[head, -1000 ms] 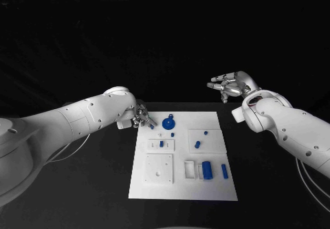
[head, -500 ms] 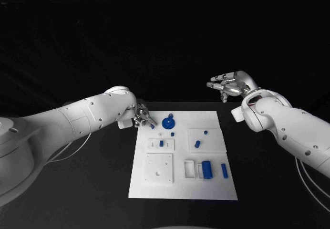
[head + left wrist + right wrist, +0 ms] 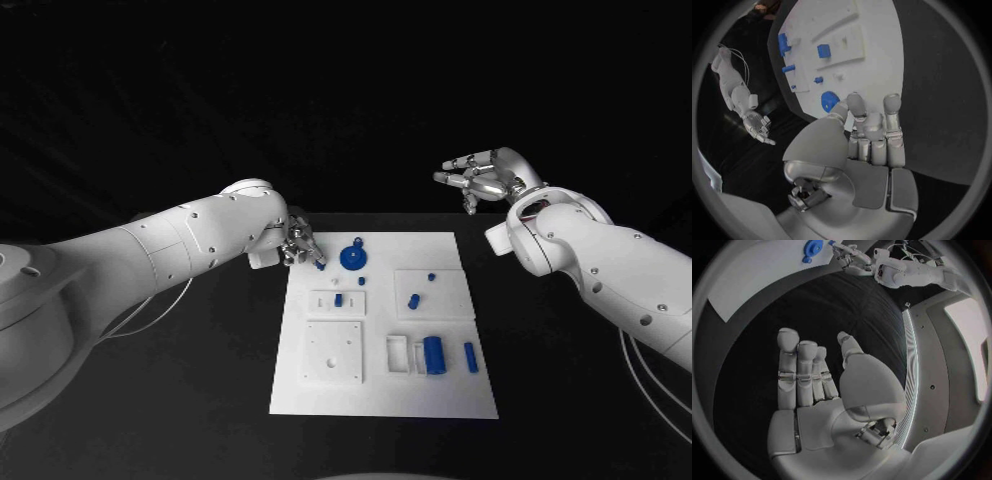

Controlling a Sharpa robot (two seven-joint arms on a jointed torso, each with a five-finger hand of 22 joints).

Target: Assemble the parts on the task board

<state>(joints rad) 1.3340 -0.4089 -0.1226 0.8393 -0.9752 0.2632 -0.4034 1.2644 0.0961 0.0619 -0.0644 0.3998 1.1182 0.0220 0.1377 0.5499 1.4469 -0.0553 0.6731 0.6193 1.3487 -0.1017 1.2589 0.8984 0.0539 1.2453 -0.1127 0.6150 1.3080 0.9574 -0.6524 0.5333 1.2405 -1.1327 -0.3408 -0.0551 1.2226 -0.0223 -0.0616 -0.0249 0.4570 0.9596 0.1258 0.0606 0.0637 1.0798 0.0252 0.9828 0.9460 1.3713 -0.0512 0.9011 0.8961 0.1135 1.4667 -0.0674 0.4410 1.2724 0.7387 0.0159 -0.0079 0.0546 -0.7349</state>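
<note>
task board (image 3: 384, 390): plain white plate, raised white blocks. parts: blue; round disc (image 3: 353, 260), large cylinder (image 3: 433, 353), slim bar (image 3: 470, 357), small pegs (image 3: 413, 301). table (image 3: 173, 400): black, no pattern. left hand (image 3: 300, 245), right hand (image 3: 483, 178): silver. arms (image 3: 159, 245): white.

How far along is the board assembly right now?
Early, by the look of it. Done: nothing clearly assembled; the blue disc, the small blue pieces and the blue cylinder lie apart on the task board. In hand: the left hand is at the board's far left corner beside the disc, closed on a small blue peg. The right hand is raised away from the board, empty. Left: essentially all placements.
</note>
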